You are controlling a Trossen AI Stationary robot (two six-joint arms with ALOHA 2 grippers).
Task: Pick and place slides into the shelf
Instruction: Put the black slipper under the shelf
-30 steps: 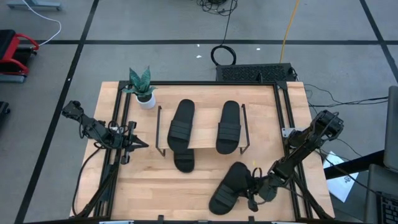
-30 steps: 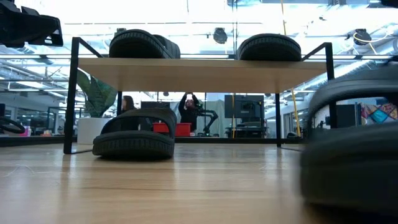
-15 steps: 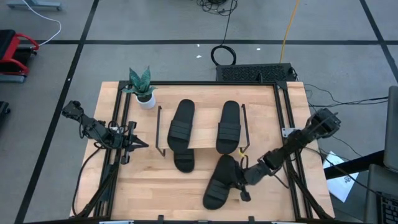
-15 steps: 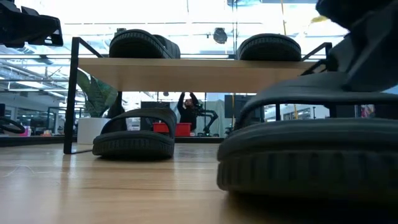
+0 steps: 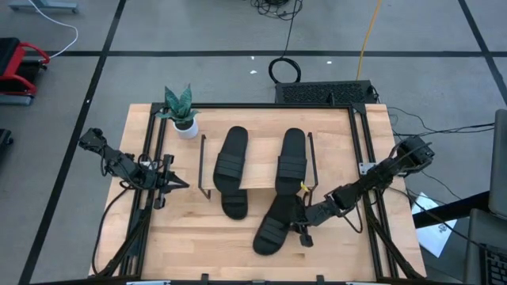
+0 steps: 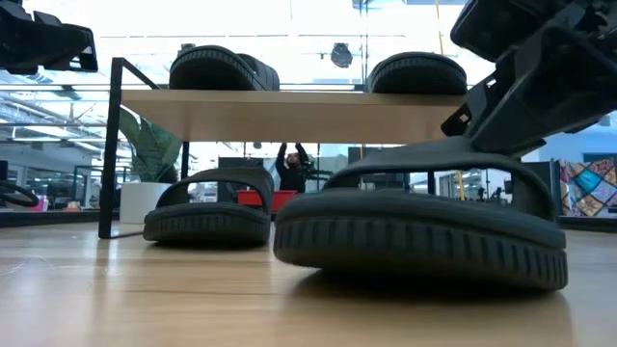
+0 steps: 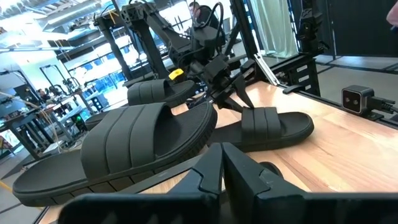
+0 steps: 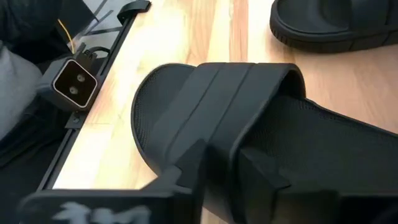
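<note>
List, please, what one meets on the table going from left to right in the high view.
Left gripper → potted plant → slide on the shelf's left half → slide held by the right gripper → right gripper.

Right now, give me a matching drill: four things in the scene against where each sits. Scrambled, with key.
Things:
1. black slide gripped by the right gripper
2. potted green plant
3. left gripper
4. black slide sandal lying alone under the shelf's left half

Places:
A. far left corner of the wooden table
B. beside the shelf's left frame, holding nothing
C. partly beneath the light wood plank
D. on the tabletop at the shelf's front right

Pairs: 1-D, 2-A, 3-B, 4-C
</note>
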